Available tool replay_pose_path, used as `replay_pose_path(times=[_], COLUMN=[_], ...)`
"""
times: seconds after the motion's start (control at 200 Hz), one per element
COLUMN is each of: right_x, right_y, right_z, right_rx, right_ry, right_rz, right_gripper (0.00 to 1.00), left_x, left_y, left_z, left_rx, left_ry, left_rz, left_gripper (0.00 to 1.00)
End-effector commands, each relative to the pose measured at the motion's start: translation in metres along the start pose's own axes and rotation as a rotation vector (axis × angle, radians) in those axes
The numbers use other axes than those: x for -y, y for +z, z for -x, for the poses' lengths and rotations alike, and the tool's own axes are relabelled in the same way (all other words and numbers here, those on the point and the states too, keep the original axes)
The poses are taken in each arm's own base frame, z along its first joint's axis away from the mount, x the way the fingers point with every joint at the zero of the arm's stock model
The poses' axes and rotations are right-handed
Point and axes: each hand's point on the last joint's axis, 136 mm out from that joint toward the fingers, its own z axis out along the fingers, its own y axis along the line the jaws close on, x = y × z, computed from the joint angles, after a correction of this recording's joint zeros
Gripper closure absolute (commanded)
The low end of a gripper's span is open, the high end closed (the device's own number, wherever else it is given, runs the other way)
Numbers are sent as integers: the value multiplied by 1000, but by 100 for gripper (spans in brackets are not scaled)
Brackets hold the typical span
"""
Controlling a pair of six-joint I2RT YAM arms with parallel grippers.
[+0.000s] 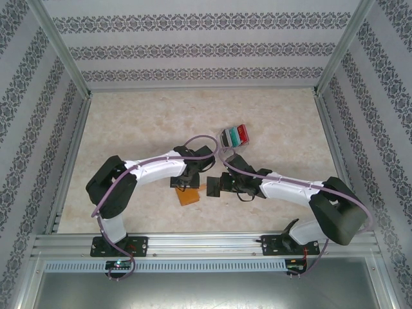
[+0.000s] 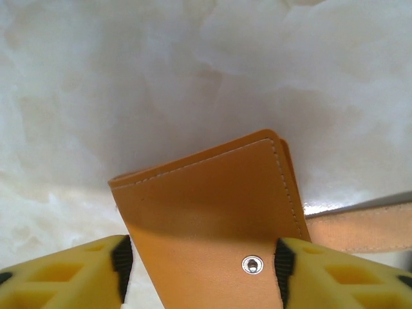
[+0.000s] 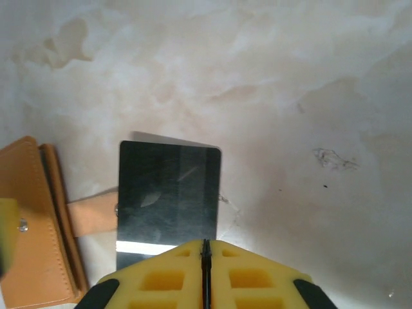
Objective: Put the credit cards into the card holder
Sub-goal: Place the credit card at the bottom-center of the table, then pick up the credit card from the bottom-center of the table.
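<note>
The orange-tan card holder (image 2: 212,206) lies folded on the table, its snap stud (image 2: 252,264) facing up. My left gripper (image 2: 203,264) straddles it, and both black pads hover above it. In the top view this gripper (image 1: 183,182) sits over the card holder (image 1: 190,196). My right gripper (image 3: 205,243) is nearly shut above a black credit card (image 3: 168,193), lying flat just right of the card holder (image 3: 32,225). The other credit cards (image 1: 235,135), red, teal-green and grey-white, stand in a small clear holder farther back on the table.
The card holder's tan strap (image 3: 93,215) reaches out under the black card. Both grippers (image 1: 215,185) are close together at mid-table. Patterned walls and metal rails (image 1: 71,148) enclose the marbled tabletop (image 1: 141,122).
</note>
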Motion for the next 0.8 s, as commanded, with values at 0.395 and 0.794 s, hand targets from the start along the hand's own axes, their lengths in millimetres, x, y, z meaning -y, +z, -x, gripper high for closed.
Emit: replay_pose_path(times=[0.395, 0.794], right_x=[6, 8], right_y=[10, 23], right_z=[-1, -10], right_rx=[-81, -138], right_ry=[142, 155], right_rz=[93, 106], right_gripper=[86, 96], left_x=[78, 86], left_y=[-42, -11], left_z=[27, 13], left_rx=[35, -89], left_ry=[-70, -148], left_rz=[-561, -576], left_gripper=[52, 59])
